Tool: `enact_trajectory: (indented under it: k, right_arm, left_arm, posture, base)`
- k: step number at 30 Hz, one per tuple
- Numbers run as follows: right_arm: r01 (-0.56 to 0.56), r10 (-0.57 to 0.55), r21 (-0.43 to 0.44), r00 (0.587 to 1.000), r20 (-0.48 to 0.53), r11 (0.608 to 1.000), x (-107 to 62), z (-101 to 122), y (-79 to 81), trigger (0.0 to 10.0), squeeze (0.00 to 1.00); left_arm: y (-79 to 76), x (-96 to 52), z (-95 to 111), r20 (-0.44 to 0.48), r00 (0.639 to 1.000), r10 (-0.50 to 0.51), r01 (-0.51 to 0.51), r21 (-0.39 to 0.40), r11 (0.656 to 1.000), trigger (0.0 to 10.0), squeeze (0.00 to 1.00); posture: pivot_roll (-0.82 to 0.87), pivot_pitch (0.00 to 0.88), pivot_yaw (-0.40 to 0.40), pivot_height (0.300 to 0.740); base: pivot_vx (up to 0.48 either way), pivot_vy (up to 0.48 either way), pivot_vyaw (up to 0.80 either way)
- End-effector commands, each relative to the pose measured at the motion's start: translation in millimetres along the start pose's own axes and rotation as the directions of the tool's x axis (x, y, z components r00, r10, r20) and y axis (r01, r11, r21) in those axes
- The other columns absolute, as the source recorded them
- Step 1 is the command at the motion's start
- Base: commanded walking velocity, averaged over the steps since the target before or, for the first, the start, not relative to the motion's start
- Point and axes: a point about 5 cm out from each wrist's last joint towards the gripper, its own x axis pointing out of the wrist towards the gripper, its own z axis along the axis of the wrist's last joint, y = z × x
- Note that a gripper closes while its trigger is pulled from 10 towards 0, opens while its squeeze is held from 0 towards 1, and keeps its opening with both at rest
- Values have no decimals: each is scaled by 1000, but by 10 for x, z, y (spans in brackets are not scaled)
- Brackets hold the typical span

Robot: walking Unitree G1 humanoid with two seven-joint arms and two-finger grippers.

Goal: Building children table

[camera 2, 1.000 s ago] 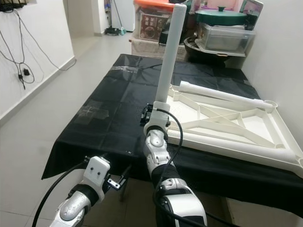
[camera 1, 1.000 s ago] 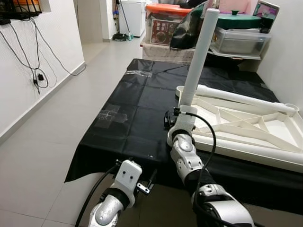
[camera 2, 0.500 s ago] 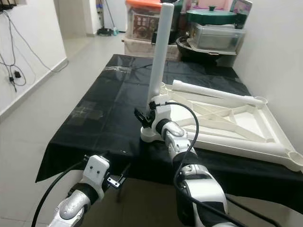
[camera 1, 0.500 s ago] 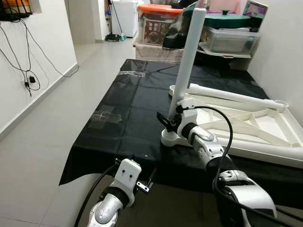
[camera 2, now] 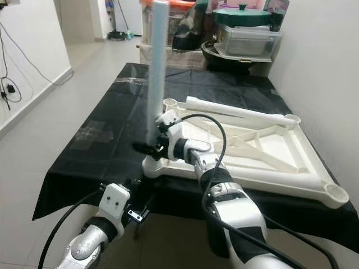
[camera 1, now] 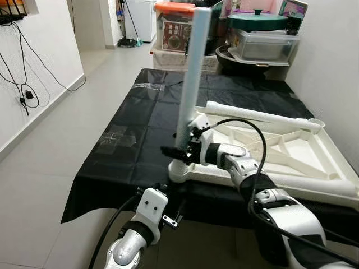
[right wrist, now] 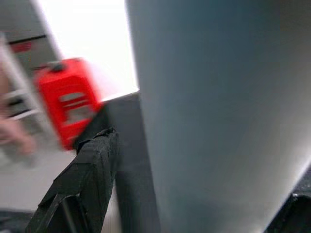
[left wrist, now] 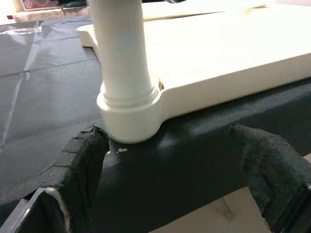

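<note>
Right gripper [camera 1: 180,150] open around white table leg [camera 1: 189,84] low down, just above corner socket [camera 1: 178,171] of upturned white tabletop [camera 1: 314,162], which lies on black cloth [camera 1: 134,140]. Left gripper [left wrist: 170,160] fingers spread wide, empty, at front table edge near socket. Step: seat leg. Keep leg upright w/ socket, press straight down; tilt would likely jam it. No legible writing; box labels in bkgd too blurred.

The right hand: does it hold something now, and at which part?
The right hand holds nothing; its open fingers are around the upright white table leg at its lower end, just above the corner socket of the overturned tabletop. The left hand holds nothing.
</note>
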Motion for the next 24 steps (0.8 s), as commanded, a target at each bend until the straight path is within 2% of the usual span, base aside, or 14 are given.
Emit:
enact_trajectory:
  k: [1, 3, 4, 6, 7, 9, 12, 15, 17, 18, 19, 21, 23, 24]
  right_arm:
    - [-110, 111, 24, 994, -15, 994, 79, -7, 95, 10000, 0]
    - [-135, 136, 27, 991, -19, 990, 86, -11, 111, 10000, 0]
    - [-121, 121, 16, 992, -22, 993, 101, -14, 112, 2000, 0]
    - [-121, 121, 16, 992, -22, 993, 101, -14, 112, 2000, 0]
    - [-112, 113, 20, 993, -23, 993, 114, -21, 116, 0, 0]
    - [-107, 107, 12, 994, -21, 994, 121, -25, 119, 0, 0]
    - [59, -59, 21, 998, 22, 998, 155, -10, 57, 0, 0]
    - [327, -331, 79, 943, 43, 942, 150, -20, -64, 0, 0]
    - [327, -331, 79, 943, 43, 942, 150, -20, -64, 0, 0]
    - [456, -461, 91, 887, 33, 885, 111, -36, -133, 0, 0]
    - [684, -693, 143, 720, 24, 715, -47, -63, -287, 0, 0]
    - [684, -693, 143, 720, 24, 715, -47, -63, -287, 0, 0]
    - [903, -923, 206, 384, 4, 377, -317, -129, -429, 0, 0]
    - [903, -923, 206, 384, 4, 377, -317, -129, -429, 0, 0]
  left_arm:
    - [-25, -17, -34, -22, 1000, -2, 2, -11, 1000, 10000, 0]
    - [-27, -17, -32, -22, 1000, -2, 2, -12, 1000, 10000, 0]
    - [-28, -17, -32, -22, 1000, -2, 2, -13, 1000, 10000, 0]
    - [-28, -17, -32, -22, 1000, -2, 2, -13, 1000, 10000, 0]
    - [-29, -17, -31, -22, 1000, -3, 2, -14, 1000, 10000, 0]
    - [-31, -17, -32, -22, 1000, -3, 3, -14, 1000, 10000, 0]
    - [-30, -16, -33, -22, 1000, -2, 1, -15, 1000, 10000, 0]
    - [-30, -14, -33, -22, 1000, -2, 2, -15, 1000, 10000, 0]
    - [-30, -14, -33, -22, 1000, -2, 2, -15, 1000, 10000, 0]
    - [-28, -14, -33, -22, 1000, -2, 2, -14, 1000, 10000, 0]
    - [-27, -14, -35, -23, 1000, -3, 3, -14, 1000, 10000, 0]
    - [-27, -14, -35, -23, 1000, -3, 3, -14, 1000, 10000, 0]
    - [-23, -14, -43, -27, 1000, -5, 5, -16, 1000, 10000, 0]
    - [-23, -14, -43, -27, 1000, -5, 5, -16, 1000, 10000, 0]
  posture:
    - [86, 0, -95, 740]
    - [86, 0, -96, 740]
    - [86, 0, -96, 740]
    - [86, 0, -96, 740]
    - [87, 0, -97, 740]
    - [87, 0, -97, 740]
    - [82, 0, -93, 740]
    - [87, 0, -96, 740]
    - [87, 0, -96, 740]
    - [87, 0, -96, 740]
    - [82, 0, -93, 740]
    - [82, 0, -93, 740]
    - [77, 0, -84, 740]
    - [77, 0, -84, 740]
  base:
    - [0, 0, 0]
    - [0, 0, 0]
    - [0, 0, 0]
    - [0, 0, 0]
    - [0, 0, 0]
    - [0, 0, 0]
    - [0, 0, 0]
    - [0, 0, 0]
    - [0, 0, 0]
    - [0, 0, 0]
    - [0, 0, 0]
    - [0, 0, 0]
    - [0, 0, 0]
    - [0, 0, 0]
